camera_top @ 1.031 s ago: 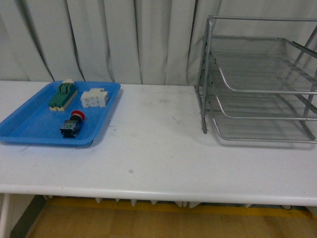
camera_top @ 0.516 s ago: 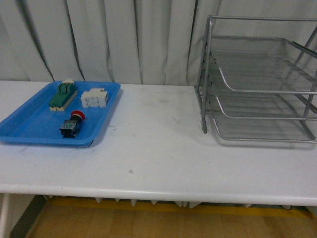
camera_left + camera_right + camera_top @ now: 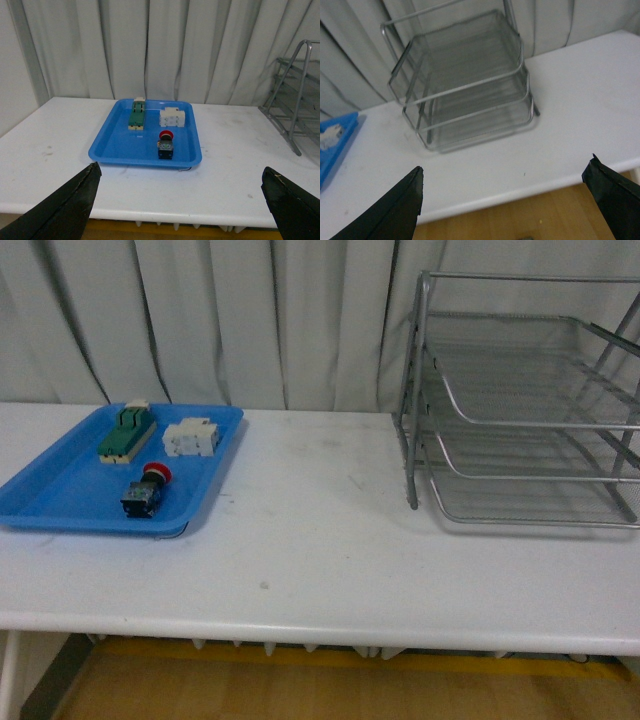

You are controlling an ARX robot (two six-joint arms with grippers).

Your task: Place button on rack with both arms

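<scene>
Front view faces the table point(image 3: 320, 540) squarely; left wrist aims at the tray point(image 3: 117, 144), right wrist at the rack point(image 3: 462, 52).

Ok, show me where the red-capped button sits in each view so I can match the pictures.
Front view: the button lies in the blue tray, near its front edge, before the white block.
Left wrist view: the button lies in the tray, on the white block's camera side.
Right wrist view: not in it; only a tray corner shows.
Shared landmark: the rack, seen in all three views.
</scene>
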